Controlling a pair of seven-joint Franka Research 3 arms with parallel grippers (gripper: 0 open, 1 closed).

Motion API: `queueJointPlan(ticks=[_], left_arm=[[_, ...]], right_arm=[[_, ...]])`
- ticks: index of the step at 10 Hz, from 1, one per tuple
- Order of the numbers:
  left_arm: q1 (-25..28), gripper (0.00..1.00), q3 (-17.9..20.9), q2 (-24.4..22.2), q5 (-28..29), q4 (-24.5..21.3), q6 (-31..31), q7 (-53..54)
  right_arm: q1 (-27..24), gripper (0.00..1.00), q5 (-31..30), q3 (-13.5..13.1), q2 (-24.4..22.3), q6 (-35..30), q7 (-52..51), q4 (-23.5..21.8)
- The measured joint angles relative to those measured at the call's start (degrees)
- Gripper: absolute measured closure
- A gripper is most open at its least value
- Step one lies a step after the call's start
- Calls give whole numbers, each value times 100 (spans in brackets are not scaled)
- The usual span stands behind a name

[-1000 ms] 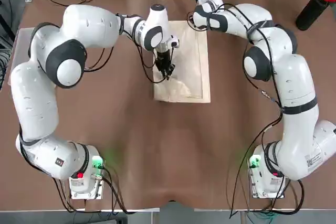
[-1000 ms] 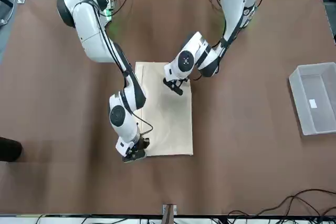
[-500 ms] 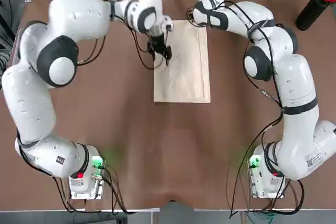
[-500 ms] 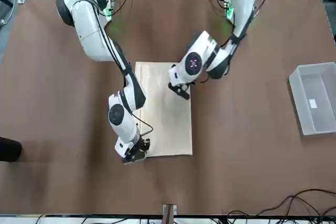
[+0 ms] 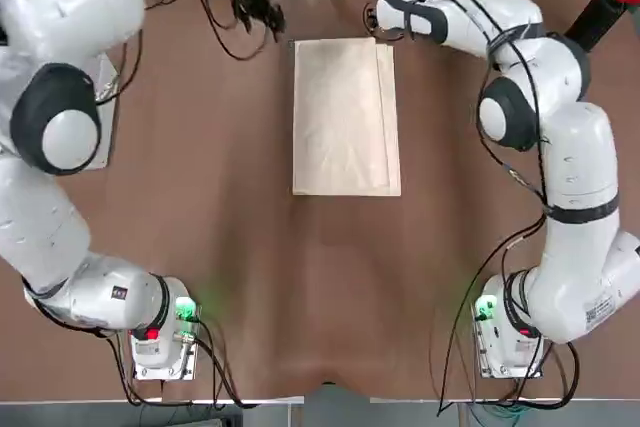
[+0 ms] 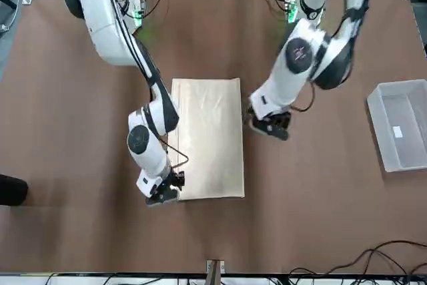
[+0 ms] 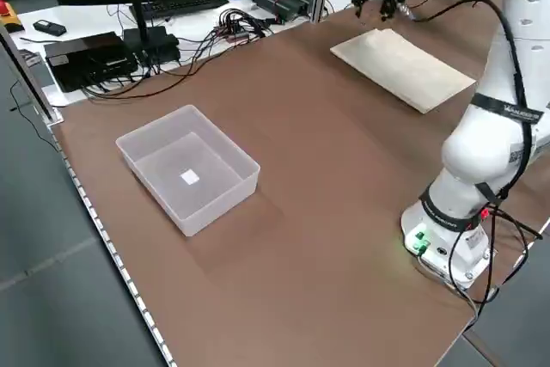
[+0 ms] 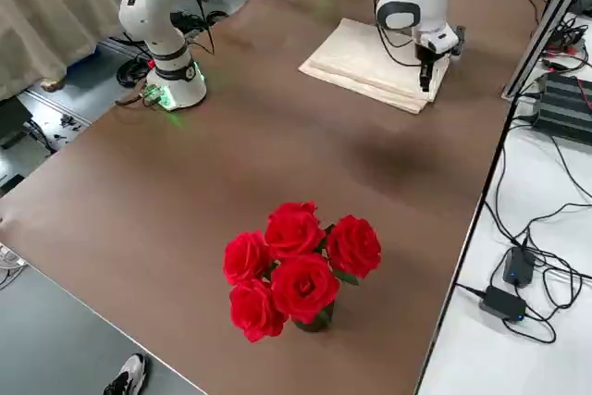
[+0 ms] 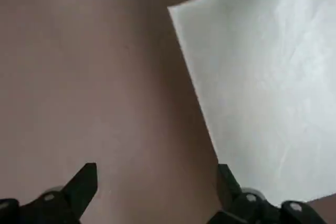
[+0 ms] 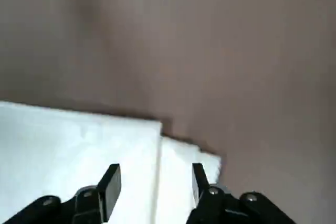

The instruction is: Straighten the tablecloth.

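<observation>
Left gripper (image 9: 157,187) open over the brown covering (image 9: 84,77), fingertips (image 9: 86,179) at the frame bottom, holding nothing. Tablecloth (image 9: 262,82) fills the right side, one corner at upper centre.

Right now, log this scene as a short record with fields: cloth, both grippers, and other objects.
tablecloth: folded cream rectangle, flat at table centre, held by neither gripper
left gripper: open, off the cloth's far-left corner
right gripper: open, at the cloth's far-right corner
clear plastic box: on the robot's left
roses: far-right corner
</observation>
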Motion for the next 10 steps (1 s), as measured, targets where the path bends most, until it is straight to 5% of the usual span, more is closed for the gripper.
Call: queueJointPlan(ticks=[4, 8, 10], left_arm=[[627, 0, 3, -724, -106, 310, -957, 21], [1374, 0, 12, -950, -638, 611, -1615, -3], [1728, 0, 9, -1113, -646, 639, -1995, 0]], right_arm=[[-920, 0, 526, 651, -1359, -86, -275, -1717], [-2849, 0, 1563, 2261, -1602, -93, -1508, -2683], [-3207, 0, 1817, 2493, -1604, -104, -2002, -2915]])
